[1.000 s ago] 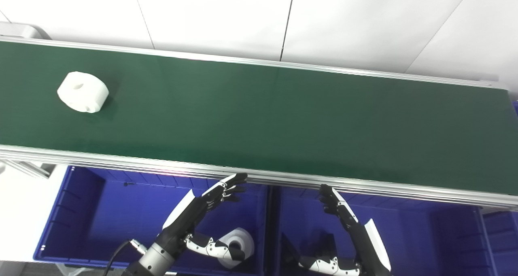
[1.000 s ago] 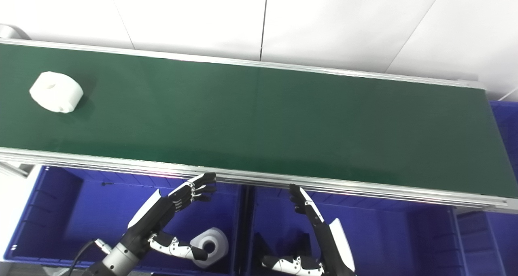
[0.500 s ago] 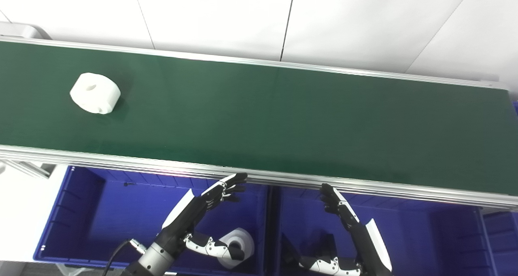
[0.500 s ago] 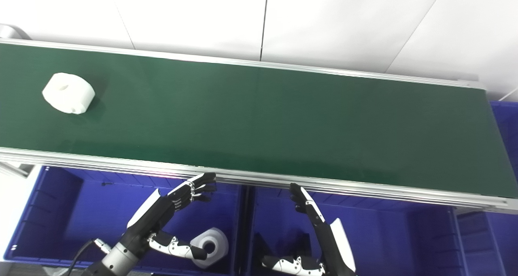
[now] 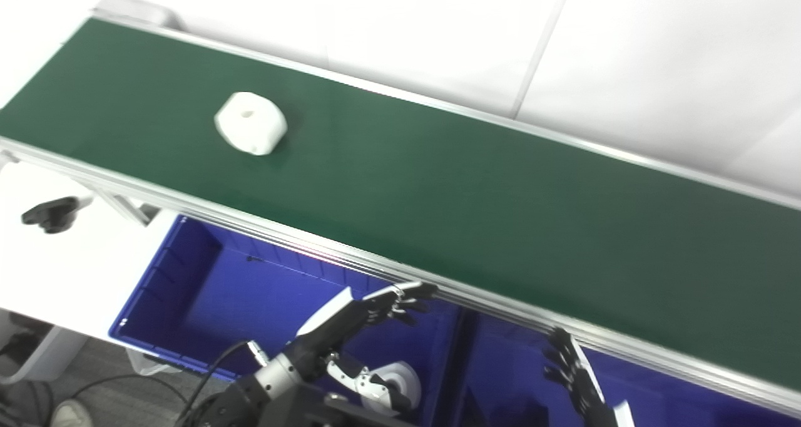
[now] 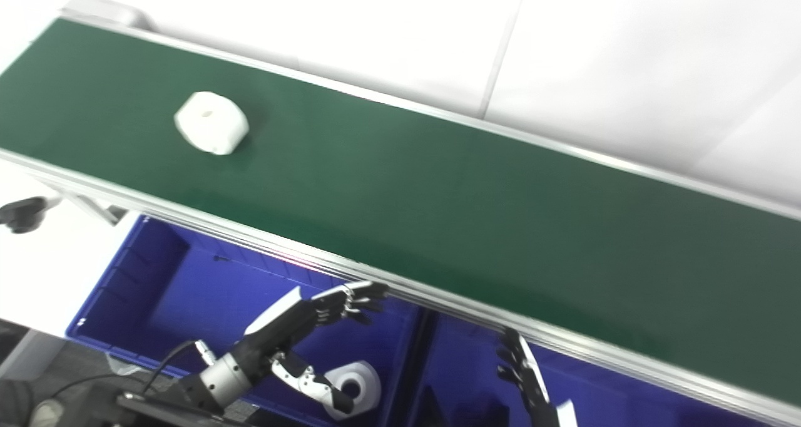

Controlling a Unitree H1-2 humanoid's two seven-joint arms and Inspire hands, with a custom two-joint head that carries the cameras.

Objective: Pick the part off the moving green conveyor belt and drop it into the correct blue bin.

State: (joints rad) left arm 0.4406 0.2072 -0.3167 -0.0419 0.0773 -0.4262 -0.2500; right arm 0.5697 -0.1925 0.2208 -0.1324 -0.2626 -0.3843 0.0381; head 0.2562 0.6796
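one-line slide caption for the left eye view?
White part rides the green belt; both open hands wait over blue bins.

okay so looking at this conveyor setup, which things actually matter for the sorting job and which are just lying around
Job:
white part
green belt
left blue bin
right blue bin
left hand, open
right hand, open

Lying about:
black knob
cable

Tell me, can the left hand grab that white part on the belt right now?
Probably not yet. The left hand hovers open over the blue bin, below the belt's near rail, while the white part lies well away up-belt.
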